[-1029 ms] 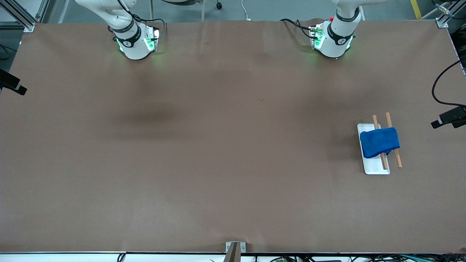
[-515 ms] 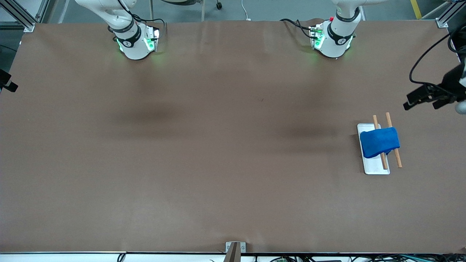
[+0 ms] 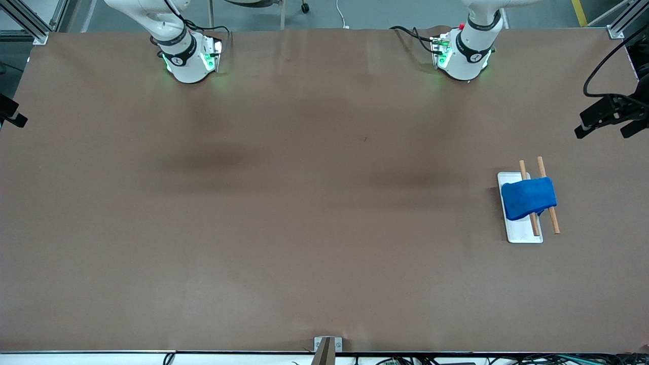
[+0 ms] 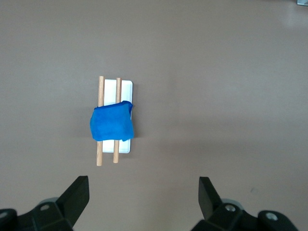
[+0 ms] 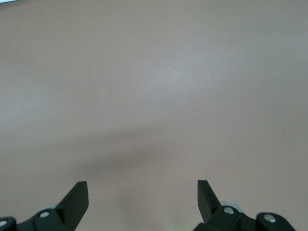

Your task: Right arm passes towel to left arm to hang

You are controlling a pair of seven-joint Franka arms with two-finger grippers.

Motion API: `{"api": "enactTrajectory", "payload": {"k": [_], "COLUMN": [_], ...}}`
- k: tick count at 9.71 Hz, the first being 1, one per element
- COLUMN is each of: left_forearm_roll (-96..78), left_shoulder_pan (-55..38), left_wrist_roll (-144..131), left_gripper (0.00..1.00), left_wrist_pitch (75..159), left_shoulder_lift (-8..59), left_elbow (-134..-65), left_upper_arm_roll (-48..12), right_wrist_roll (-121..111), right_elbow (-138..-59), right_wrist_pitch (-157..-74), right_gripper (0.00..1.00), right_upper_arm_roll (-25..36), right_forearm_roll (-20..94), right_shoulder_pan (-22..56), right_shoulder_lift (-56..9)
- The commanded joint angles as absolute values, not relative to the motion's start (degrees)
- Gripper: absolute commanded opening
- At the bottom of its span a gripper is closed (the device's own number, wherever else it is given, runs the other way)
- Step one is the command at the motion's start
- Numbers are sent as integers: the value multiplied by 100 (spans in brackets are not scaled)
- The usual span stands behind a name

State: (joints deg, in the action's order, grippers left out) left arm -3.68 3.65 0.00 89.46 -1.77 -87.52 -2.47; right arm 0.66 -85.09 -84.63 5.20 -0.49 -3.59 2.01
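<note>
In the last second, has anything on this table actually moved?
Only the grippers at the table's ends shifted. The left gripper swung in over the table edge, then drew back toward the bases; the right gripper barely moved. The towel stays draped over the wooden rods on the white tray.

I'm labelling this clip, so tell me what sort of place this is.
Probably a robotics lab: two white robot arm bases bolted on a wide brown-covered table, a small blue towel draped over a wooden two-rail rack, aluminium framing at its corners.
</note>
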Motion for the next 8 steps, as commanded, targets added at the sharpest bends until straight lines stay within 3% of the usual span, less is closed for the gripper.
{"api": "enactTrajectory", "payload": {"k": [1, 8], "left_forearm_roll": [-343, -123], "left_shoulder_pan": [352, 246], "left_wrist_roll": [44, 123], "left_gripper": [100, 99], "left_wrist_pitch": [8474, 8464], "left_shoulder_lift": [-35, -35], "left_elbow": [-8613, -8736], "left_upper_arm_roll": [-255, -264], "right_wrist_roll": [141, 149], "right_elbow": [-8490, -8499], "right_wrist_pitch": [-8385, -8376], "right_gripper": [100, 100], "right_upper_arm_roll": [510, 510], "right_forearm_roll": [-185, -185], "right_shoulder_pan": [-325, -325], "right_shoulder_lift": [229, 229]}}
